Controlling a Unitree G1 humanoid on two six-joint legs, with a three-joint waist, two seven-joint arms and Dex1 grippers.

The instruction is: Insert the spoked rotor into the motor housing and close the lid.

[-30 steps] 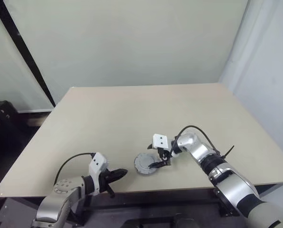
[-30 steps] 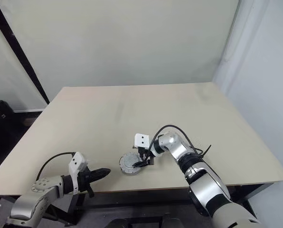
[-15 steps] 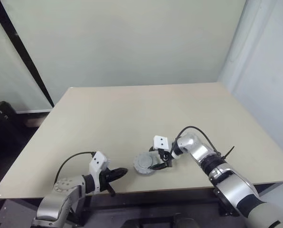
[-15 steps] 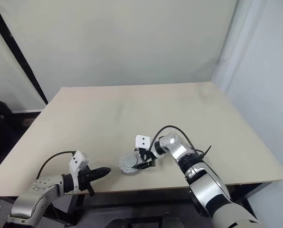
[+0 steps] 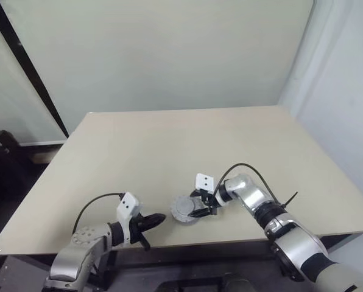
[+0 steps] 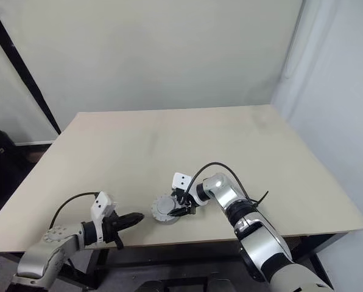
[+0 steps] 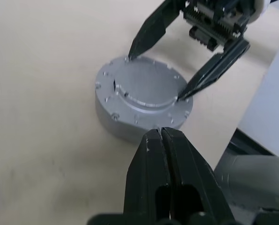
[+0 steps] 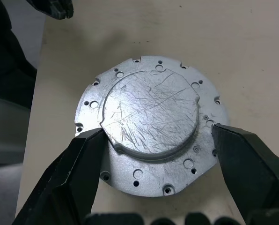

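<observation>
Beige table (image 5: 169, 146), right tool (image 8: 153, 154) spread astride lid (image 8: 151, 119), left tool (image 7: 163, 140) closed

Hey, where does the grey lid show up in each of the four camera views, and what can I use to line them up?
Left eye view: lid near the table's front edge, centre.
Right eye view: lid left of centre, front edge.
Left wrist view: lid in the middle, atop its round body.
Right wrist view: lid centre, between two black fingers.
Shared landmark: the right pincer, fingers open at either side of the lid.
</observation>
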